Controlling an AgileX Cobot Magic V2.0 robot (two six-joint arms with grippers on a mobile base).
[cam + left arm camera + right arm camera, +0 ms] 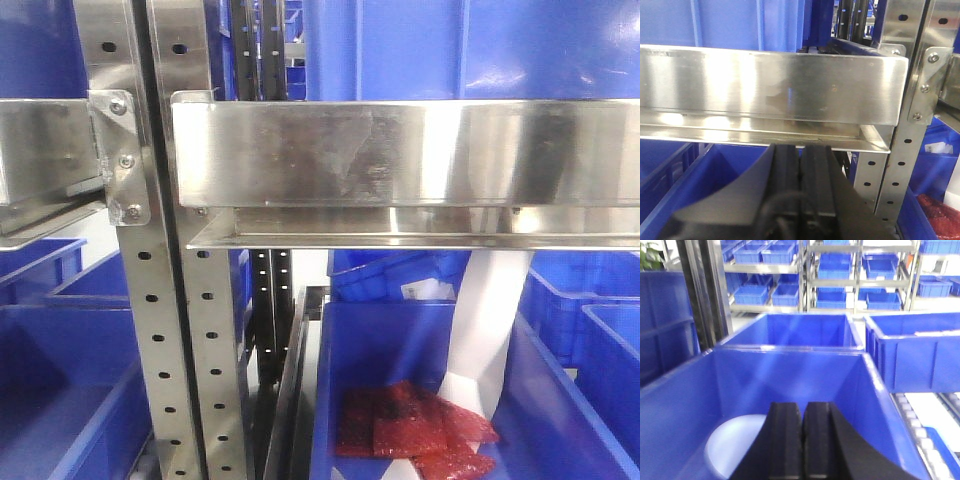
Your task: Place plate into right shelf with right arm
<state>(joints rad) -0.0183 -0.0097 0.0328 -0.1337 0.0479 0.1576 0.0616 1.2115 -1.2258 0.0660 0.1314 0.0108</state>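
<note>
A white plate (732,442) lies on the floor of a blue bin (790,375) in the right wrist view, at the lower left. My right gripper (802,407) hovers above the bin, just right of the plate. Its jaws are pressed together with nothing between them. My left gripper (800,147) is shut and empty. It points at the underside of a steel shelf beam (770,85). Neither gripper shows in the front view.
The front view shows a steel shelf rail (400,150), perforated uprights (160,330), and blue bins below. One bin (350,340) holds red packets (415,420) and a white strip (485,330). More blue bins (920,350) and racks stand behind the right bin.
</note>
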